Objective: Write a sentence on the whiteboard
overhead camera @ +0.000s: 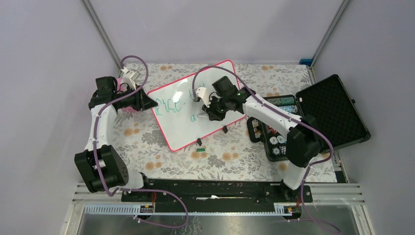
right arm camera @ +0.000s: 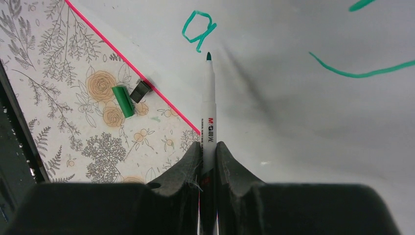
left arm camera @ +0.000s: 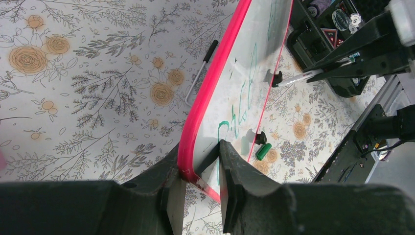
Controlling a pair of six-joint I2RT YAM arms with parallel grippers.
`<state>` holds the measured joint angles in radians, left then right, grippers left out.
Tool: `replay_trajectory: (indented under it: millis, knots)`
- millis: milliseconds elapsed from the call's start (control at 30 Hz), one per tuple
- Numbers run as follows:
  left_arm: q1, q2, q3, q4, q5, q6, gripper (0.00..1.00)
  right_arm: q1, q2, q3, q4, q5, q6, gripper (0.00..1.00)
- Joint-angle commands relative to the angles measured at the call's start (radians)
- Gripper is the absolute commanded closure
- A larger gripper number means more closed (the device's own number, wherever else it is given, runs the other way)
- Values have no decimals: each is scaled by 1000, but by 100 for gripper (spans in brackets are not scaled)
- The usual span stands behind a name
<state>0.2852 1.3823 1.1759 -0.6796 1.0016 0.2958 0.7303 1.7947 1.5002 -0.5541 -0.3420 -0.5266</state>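
Observation:
The whiteboard (overhead camera: 183,120) with its pink-red frame lies tilted on the floral cloth. Green-teal words of the sentence (overhead camera: 172,106) run across its upper part, with a small "a" (right arm camera: 197,29) lower down. My left gripper (overhead camera: 147,100) is shut on the board's left corner (left arm camera: 188,166), one finger under the frame and one on the white face. My right gripper (overhead camera: 209,111) is shut on a white marker (right arm camera: 209,110) with a green tip, which points at the board just right of the "a". The marker also shows in the left wrist view (left arm camera: 306,76).
A green marker cap (overhead camera: 199,148) and a small black piece (overhead camera: 199,142) lie just off the board's near edge. An open black foam-lined case (overhead camera: 313,122) with small items stands at the right. A bent metal rod with a black grip (left arm camera: 199,73) lies on the cloth left of the board.

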Motion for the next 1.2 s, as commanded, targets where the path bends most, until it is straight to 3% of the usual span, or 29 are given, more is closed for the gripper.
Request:
replay_trajectory:
  millis: [0,1167]
  knots:
    - [-9,-27,8,24,-16,54,100,-24,-72,15,-14,-45,-4,100]
    - [-9,-31,1,23,-16,57,100,-12,55,117,-14,17,14,100]
